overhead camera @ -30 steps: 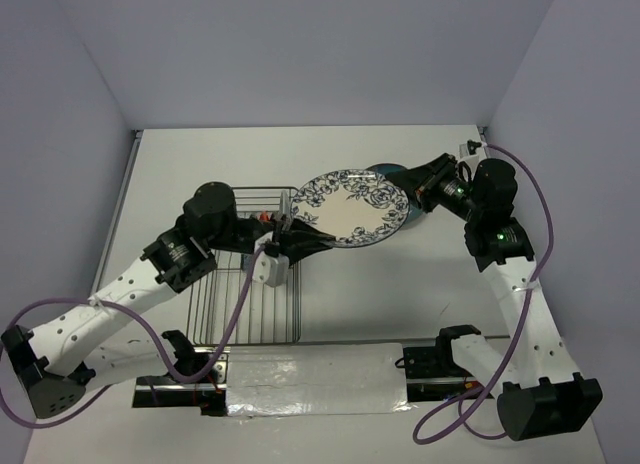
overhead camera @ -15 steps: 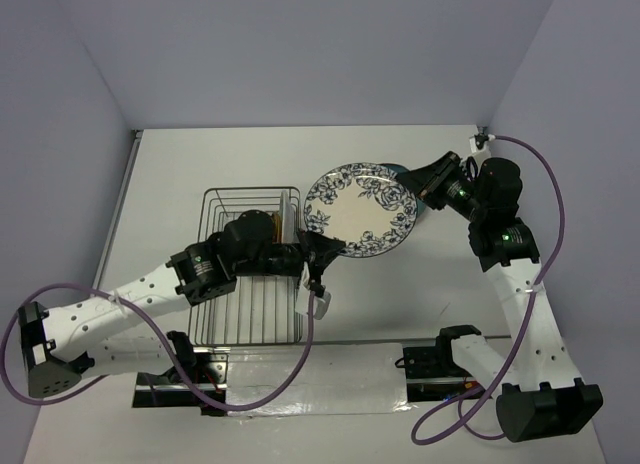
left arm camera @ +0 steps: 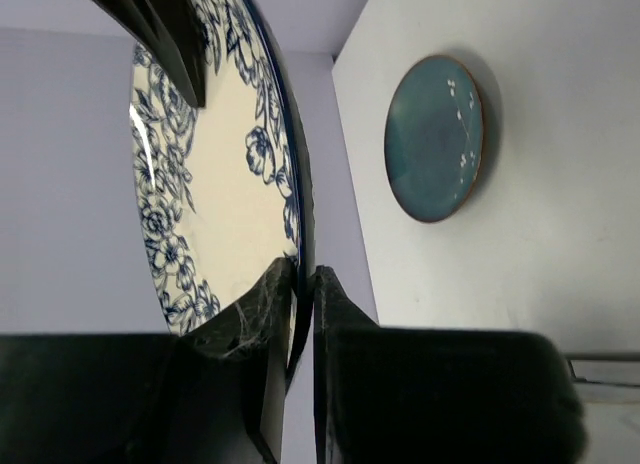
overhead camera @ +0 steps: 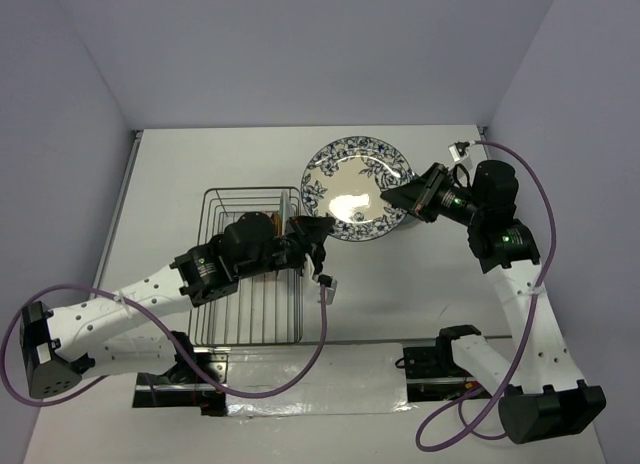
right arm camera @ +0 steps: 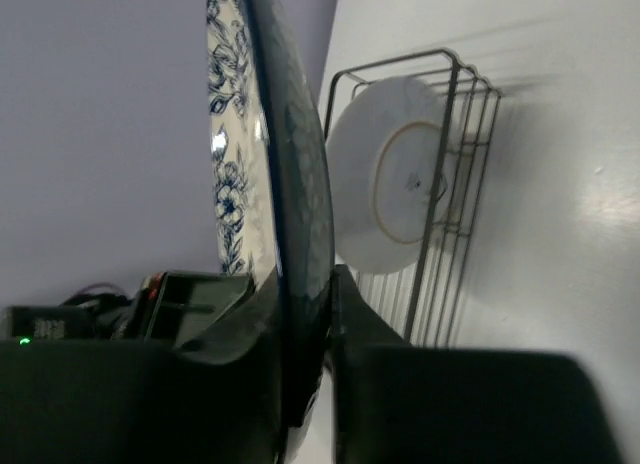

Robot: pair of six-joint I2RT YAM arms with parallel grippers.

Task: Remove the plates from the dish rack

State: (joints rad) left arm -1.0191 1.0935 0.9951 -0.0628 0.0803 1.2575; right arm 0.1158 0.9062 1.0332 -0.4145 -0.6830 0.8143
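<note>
A large white plate with a blue floral rim [overhead camera: 358,187] hangs tilted in the air to the right of the dish rack [overhead camera: 207,284]. My left gripper [overhead camera: 316,230] is shut on its lower left rim, which runs between the fingers [left arm camera: 303,274]. My right gripper [overhead camera: 397,199] grips the opposite rim [right arm camera: 318,274], its two fingers against the plate's edge. A white plate [right arm camera: 395,174] stands upright in the wire rack [right arm camera: 452,134]. A small teal plate with an orange rim [left arm camera: 437,136] lies flat on the table beyond the held plate.
The rack's far end holds upright plates [overhead camera: 277,224] under my left arm. A silver strip [overhead camera: 310,384] and black mounts line the near table edge. Purple cables loop beside both arms. Walls close the table on three sides.
The floral plate has sunk slightly and shifted toward the far wall. My left arm still reaches over the rack, but its gripper has turned. My right gripper has moved slightly toward the near table edge along the plate's right rim.
</note>
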